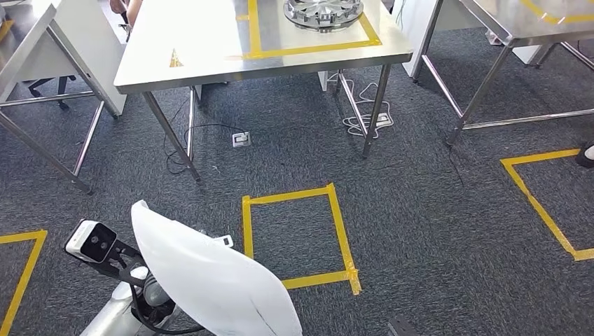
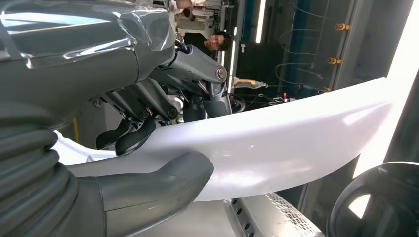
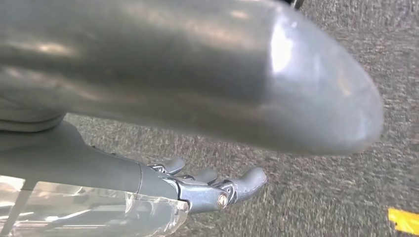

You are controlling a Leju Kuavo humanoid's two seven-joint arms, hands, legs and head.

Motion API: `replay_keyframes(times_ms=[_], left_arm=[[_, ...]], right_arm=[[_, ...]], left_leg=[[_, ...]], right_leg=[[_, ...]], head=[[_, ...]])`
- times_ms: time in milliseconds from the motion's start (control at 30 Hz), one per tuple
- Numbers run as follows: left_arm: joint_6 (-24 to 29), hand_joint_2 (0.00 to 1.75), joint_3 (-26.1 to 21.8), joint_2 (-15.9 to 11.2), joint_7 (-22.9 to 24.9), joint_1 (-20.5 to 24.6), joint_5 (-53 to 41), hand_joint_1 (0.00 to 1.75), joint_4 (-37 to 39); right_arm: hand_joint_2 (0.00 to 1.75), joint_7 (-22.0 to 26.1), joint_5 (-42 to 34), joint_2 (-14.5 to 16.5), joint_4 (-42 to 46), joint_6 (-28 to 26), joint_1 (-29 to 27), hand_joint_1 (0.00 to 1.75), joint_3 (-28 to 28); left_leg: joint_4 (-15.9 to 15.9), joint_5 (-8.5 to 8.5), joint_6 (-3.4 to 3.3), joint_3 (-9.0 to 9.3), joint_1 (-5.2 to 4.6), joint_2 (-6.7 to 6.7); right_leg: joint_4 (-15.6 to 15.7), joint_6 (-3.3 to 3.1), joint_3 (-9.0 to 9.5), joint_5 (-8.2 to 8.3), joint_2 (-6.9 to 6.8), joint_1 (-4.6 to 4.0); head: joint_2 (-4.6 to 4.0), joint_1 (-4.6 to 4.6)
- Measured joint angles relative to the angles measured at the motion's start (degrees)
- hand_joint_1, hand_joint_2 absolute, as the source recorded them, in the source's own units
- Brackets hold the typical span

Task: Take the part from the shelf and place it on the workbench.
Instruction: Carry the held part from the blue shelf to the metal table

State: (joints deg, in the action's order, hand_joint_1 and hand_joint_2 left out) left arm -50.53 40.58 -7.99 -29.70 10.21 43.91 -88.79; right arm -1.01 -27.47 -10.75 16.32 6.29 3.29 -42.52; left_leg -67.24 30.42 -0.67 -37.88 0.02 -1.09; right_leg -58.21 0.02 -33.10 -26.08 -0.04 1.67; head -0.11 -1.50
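item: white part (image 1: 210, 280), gripped by left hand (image 2: 148, 133); right hand (image 3: 207, 187) empty, fingers apart. step: carry. next: approach table (image 1: 210, 49), set down.

Dark grey carpet (image 1: 420, 203) underfoot, marked with yellow tape: a full rectangle (image 1: 298, 234) just below centre, a partial outline (image 1: 543, 203) at 3 o'clock, a corner (image 1: 21, 273) at 8 o'clock. At 12 o'clock, a steel table (image 1: 203, 49) on slim legs, a yellow tape frame (image 1: 315, 45) on its top around a round, toothed metal disc (image 1: 323, 12). Under it, white cables (image 1: 361, 112) and a small floor socket (image 1: 241, 138) with a thin black lead. Further steel tables at 2 o'clock (image 1: 504, 28) and 10 o'clock (image 1: 42, 49). Bright reflections across the tabletops. In the left wrist view, dark panels with looped wires (image 2: 301, 69), a lit vertical strip (image 2: 259, 19), a person (image 2: 215, 42) far off.
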Motion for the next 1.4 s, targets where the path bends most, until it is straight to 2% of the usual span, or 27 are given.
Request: replay_keyframes(times_ms=[67, 100, 133, 200, 233, 300, 367, 433, 467, 533, 600, 667, 700, 733, 800, 833, 867, 933, 1000, 1067, 1133, 1167, 1200, 1267, 1300, 1333, 1400], left_arm=[[0.0, 1.75, 0.2, -0.1, 0.0, 0.0, 0.0, 1.75, 0.0], [0.0, 1.75, 0.3, -0.1, 0.0, -0.1, 0.0, 1.75, 0.0], [0.0, 1.75, 0.3, -0.2, 0.0, -0.1, 0.0, 1.75, 0.0], [0.1, 1.75, 0.3, -0.3, -0.1, 0.0, 0.1, 1.75, 0.0], [0.1, 1.75, 0.3, -0.3, -0.1, 0.0, 0.2, 1.75, 0.0], [0.2, 1.75, 0.3, -0.4, -0.2, 0.0, 0.4, 1.75, -0.1], [0.3, 1.75, 0.3, -0.5, -0.3, 0.0, 0.4, 1.75, -0.2], [0.4, 1.75, 0.3, -0.6, -0.3, 0.0, 0.4, 1.75, -0.3], [0.4, 1.75, 0.3, -0.6, -0.3, 0.0, 0.4, 1.75, -0.3], [0.5, 1.75, 0.3, -0.5, -0.3, -0.1, 0.2, 1.75, -0.3], [0.6, 1.75, 0.4, -0.5, -0.3, -0.4, 0.0, 1.75, -0.3], [0.6, 1.75, 0.4, -0.5, -0.3, -0.5, 0.0, 1.75, -0.3], [0.6, 1.75, 0.4, -0.5, -0.3, -0.5, 0.0, 1.75, -0.3], [0.6, 1.75, 0.4, -0.6, -0.3, -0.6, 0.0, 1.75, -0.3], [0.6, 1.75, 0.3, -0.6, -0.3, -0.6, -0.1, 1.75, -0.2], [0.6, 1.75, 0.3, -0.6, -0.3, -0.6, -0.1, 1.75, -0.2], [0.6, 1.75, 0.3, -0.7, -0.3, -0.6, -0.1, 1.75, -0.2], [0.6, 1.75, 0.3, -0.7, -0.3, -0.6, -0.1, 1.75, -0.2], [0.6, 1.75, 0.2, -0.7, -0.4, -0.6, -0.1, 1.75, -0.3], [0.6, 1.75, 0.3, -0.8, -0.4, -0.6, -0.1, 1.75, -0.2], [0.6, 1.75, 0.3, -0.8, -0.4, -0.7, -0.1, 1.75, -0.2], [0.6, 1.75, 0.3, -0.9, -0.4, -0.7, -0.1, 1.75, -0.2], [0.6, 1.75, 0.3, -0.9, -0.4, -0.7, -0.1, 1.75, -0.1], [0.6, 1.75, 0.3, -0.9, -0.4, -0.7, -0.1, 1.75, -0.1], [0.6, 1.75, 0.3, -0.9, -0.4, -0.7, -0.1, 1.75, -0.2], [0.6, 1.75, 0.2, -0.9, -0.5, -0.7, -0.1, 1.75, -0.2], [0.6, 1.75, 0.2, -0.9, -0.5, -0.6, -0.1, 1.75, -0.3]], right_arm=[[0.0, 0.0, 0.0, 0.0, 0.0, 0.0, -0.2, 0.0, 0.0], [0.0, 0.0, 0.0, 0.0, 0.0, 0.0, -0.2, 0.0, 0.0], [0.0, 0.0, 0.0, 0.0, -0.1, -0.1, -0.2, 0.0, 0.0], [0.0, 0.2, 0.0, 0.2, -0.1, -0.3, -0.2, 0.0, 0.0], [0.0, 0.3, 0.0, 0.3, -0.1, -0.4, -0.2, 0.0, 0.0], [0.0, 0.5, 0.0, 0.5, -0.1, -0.6, -0.2, 0.0, 0.0], [0.0, 0.5, 0.2, 0.6, 0.0, -0.7, -0.3, 0.0, 0.0], [0.0, 0.5, 0.3, 0.7, 0.0, -0.7, -0.2, 0.0, 0.0], [0.0, 0.5, 0.3, 0.7, 0.0, -0.7, -0.1, 0.0, 0.0], [0.0, 0.5, 0.4, 0.6, 0.0, -0.7, 0.1, 0.0, 0.0], [0.0, 0.5, 0.5, 0.4, -0.1, -0.7, -0.1, 0.0, 0.0], [0.0, 0.5, 0.6, 0.3, -0.1, -0.7, -0.2, 0.0, 0.0], [0.0, 0.5, 0.6, 0.2, -0.1, -0.7, -0.2, 0.0, 0.0], [0.0, 0.5, 0.6, 0.2, -0.1, -0.7, -0.2, 0.0, 0.0], [0.0, 0.5, 0.6, 0.3, -0.1, -0.7, -0.2, 0.0, 0.0], [0.0, 0.4, 0.6, 0.3, -0.1, -0.7, -0.2, 0.0, 0.0], [0.0, 0.4, 0.6, 0.3, -0.1, -0.7, -0.2, 0.0, 0.0], [0.0, 0.3, 0.6, 0.4, -0.1, -0.7, -0.3, 0.0, -0.1], [0.0, 0.4, 0.6, 0.4, -0.1, -0.7, -0.2, 0.0, -0.1], [0.0, 0.3, 0.6, 0.4, -0.1, -0.7, -0.3, 0.0, -0.1], [0.0, 0.3, 0.6, 0.4, -0.1, -0.7, -0.5, 0.0, -0.1], [0.0, 0.4, 0.6, 0.4, -0.1, -0.7, -0.5, 0.0, -0.1], [0.0, 0.4, 0.6, 0.4, -0.1, -0.7, -0.5, 0.0, -0.1], [0.0, 0.4, 0.6, 0.6, -0.1, -0.7, -0.4, 0.0, -0.1], [0.0, 0.5, 0.5, 0.7, -0.1, -0.7, -0.3, 0.0, -0.1], [0.0, 0.5, 0.5, 0.8, -0.1, -0.7, -0.2, 0.0, -0.1], [0.0, 0.5, 0.5, 0.8, -0.1, -0.7, -0.1, 0.0, -0.1]], left_leg=[[-7.0, 1.97, 0.32, -4.24, 0.32, 0.66], [-7.9, 1.41, 0.25, -5.17, 0.38, 0.75], [-6.4, -0.23, -0.05, -4.91, 0.36, 0.8], [1.4, -4.71, -1.43, -1.6, -0.12, 1.09], [5.1, -6.01, -2.31, 0.17, -0.5, 1.48], [9.0, -6.42, -3.63, 2.01, -1.32, 2.03], [10.5, -6.09, -4.13, 3.14, -1.49, 1.75], [11.7, -6.11, -4.46, 5.07, -1.2, 1.35], [12.1, -6.11, -4.53, 5.92, -1.03, 1.16], [12.1, -5.69, -4.52, 6.5, -1.0, 0.79], [12.1, -4.97, -4.25, 7.13, -0.92, 0.24], [12.0, -3.92, -3.64, 8.37, -0.66, -0.22], [11.9, -3.22, -3.24, 8.92, -0.55, -0.34], [11.5, -2.44, -2.81, 9.55, -0.51, -0.42], [11.1, -1.2, -2.04, 9.74, -0.64, -0.44], [10.8, -0.86, -1.76, 9.87, -0.69, -0.43], [10.6, -0.73, -1.57, 9.6, -0.64, -0.39], [7.4, -1.43, -1.06, 8.01, -0.4, -0.06], [0.5, -1.36, -0.38, 3.43, -0.11, 0.31], [-5.7, 1.86, 0.11, -1.73, 0.17, 0.41], [-6.3, 4.25, 0.16, -4.32, 0.29, 0.48], [-4.2, 3.4, -0.06, -4.34, 0.26, 0.52], [-1.0, 0.91, -0.53, -3.84, 0.15, 0.62], [5.9, -5.93, -1.87, -2.64, -0.52, 0.73], [8.1, -8.28, -2.39, -2.13, -0.87, 0.71], [9.4, -9.31, -2.67, -1.73, -1.13, 0.54], [10.3, -9.08, -2.95, -0.12, -1.06, 0.21]], right_leg=[[0.0, -0.26, 0.27, -0.35, -0.18, -0.21], [0.0, -0.3, 0.47, -0.56, -0.25, -0.33], [0.0, -0.29, 0.78, -0.81, -0.28, -0.47], [0.1, -0.22, 1.57, -1.37, -0.32, -0.63], [0.2, -0.09, 1.87, -1.64, -0.35, -0.79], [0.4, 0.43, 2.28, -1.79, -0.58, -0.73], [0.3, 1.49, 2.77, -1.41, -0.88, -0.67], [-1.3, 1.91, 2.61, -1.91, -0.81, -0.65], [-3.7, 1.73, 1.39, -2.86, -0.63, -0.61], [-10.8, 1.44, -3.0, -5.21, -0.3, -0.5], [-15.0, 2.05, -6.86, -6.39, -0.19, -0.26], [-11.1, 3.48, -6.72, -4.09, -0.19, 0.17], [-6.9, 4.38, -5.55, -1.61, -0.19, 0.43], [-3.2, 4.81, -4.51, 0.61, -0.3, 0.57], [0.4, 3.93, -3.32, 2.88, -0.45, 0.51], [0.5, 2.91, -3.24, 2.76, -0.51, 0.37], [0.4, 2.05, -2.94, 2.59, -0.43, 0.38], [0.6, 1.2, -2.29, 2.31, -0.25, 0.54], [0.9, 0.63, -1.29, 1.53, -0.12, 0.57], [0.9, 0.41, -0.02, 0.34, -0.05, 0.5], [0.9, 0.38, 1.76, -1.02, 0.05, 0.38], [1.0, 0.4, 2.76, -1.71, 0.09, 0.29], [1.0, 0.44, 3.72, -2.44, 0.11, 0.18], [1.2, 0.69, 5.34, -3.89, 0.19, -0.13], [1.5, 0.88, 5.96, -4.6, 0.17, -0.31], [1.3, 1.2, 6.66, -4.87, 0.16, -0.5], [0.5, 1.93, 7.61, -4.75, 0.08, -0.67]], head=[[0.0, -0.03], [0.0, -0.03], [0.0, -0.03], [0.0, -0.01], [0.0, 0.09], [0.0, 0.2], [0.0, 0.2], [0.0, 0.27], [0.0, 0.33], [0.0, 0.4], [0.0, 0.43], [0.0, 0.45], [0.0, 0.5], [0.0, 0.57], [0.0, 0.55], [0.0, 0.49], [0.0, 0.38], [0.0, 0.26], [0.0, 0.14], [0.0, 0.1], [0.0, 0.09], [0.0, 0.09], [0.0, 0.09], [0.0, 0.1], [0.0, 0.13], [0.0, 0.14], [0.0, 0.13]])
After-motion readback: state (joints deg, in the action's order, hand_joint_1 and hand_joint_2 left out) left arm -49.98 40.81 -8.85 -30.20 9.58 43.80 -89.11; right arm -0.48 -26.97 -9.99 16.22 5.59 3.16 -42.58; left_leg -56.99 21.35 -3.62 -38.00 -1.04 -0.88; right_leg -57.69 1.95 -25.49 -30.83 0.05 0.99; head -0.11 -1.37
